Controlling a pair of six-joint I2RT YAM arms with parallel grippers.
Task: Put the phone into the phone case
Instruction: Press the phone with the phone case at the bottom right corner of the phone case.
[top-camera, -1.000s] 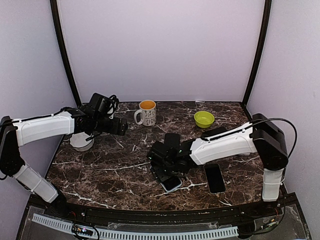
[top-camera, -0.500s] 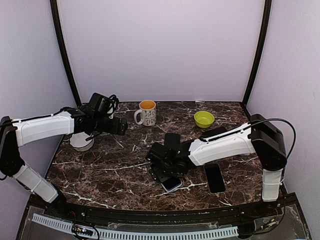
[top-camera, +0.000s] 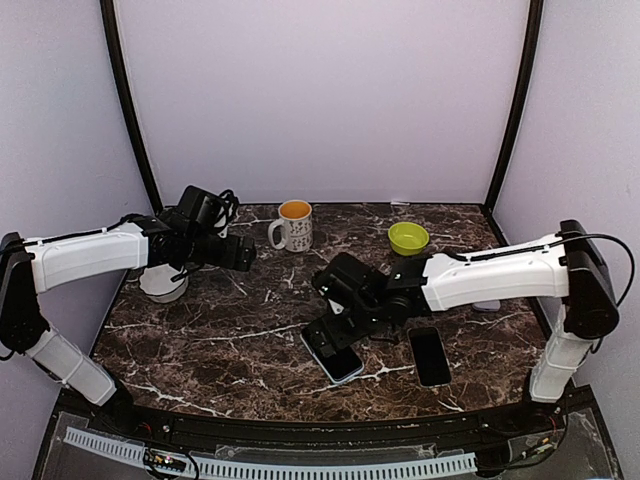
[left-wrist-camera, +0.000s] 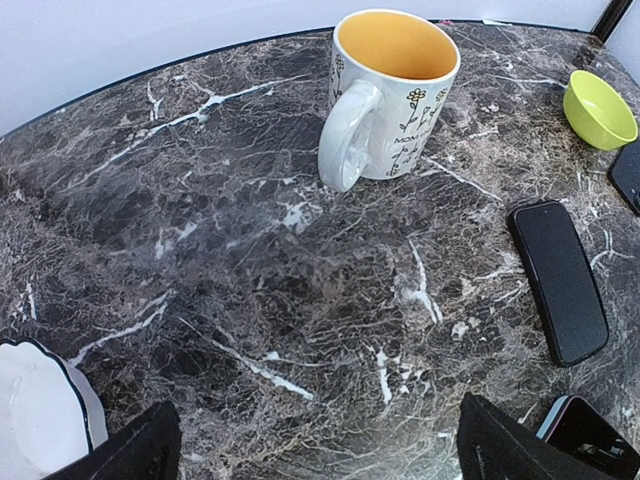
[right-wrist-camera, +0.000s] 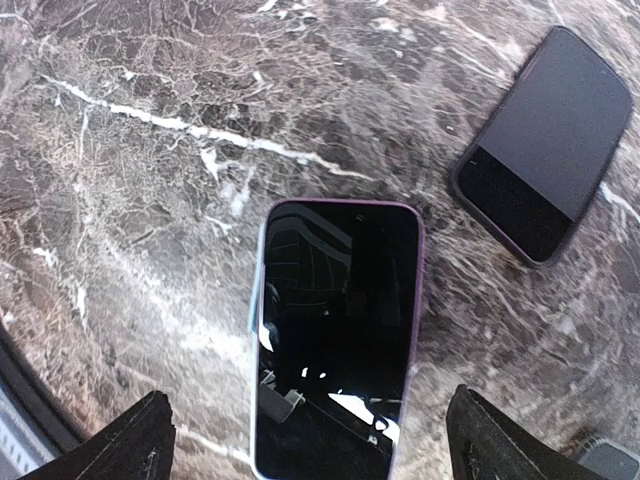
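On marble (right-wrist-camera: 150, 200), glossy phone (right-wrist-camera: 335, 330) in case (right-wrist-camera: 416, 300) (lilac rim), left fingers (left-wrist-camera: 130, 455), right fingers (right-wrist-camera: 125, 445) wide.

You've got four phones on the counter (top-camera: 220, 340): one cased phone (right-wrist-camera: 335, 330) and three bare black phones (left-wrist-camera: 560, 280) (top-camera: 430, 356). Add one mug (top-camera: 295, 225), one green bowl (top-camera: 408, 238) and one white dish (top-camera: 162, 283).
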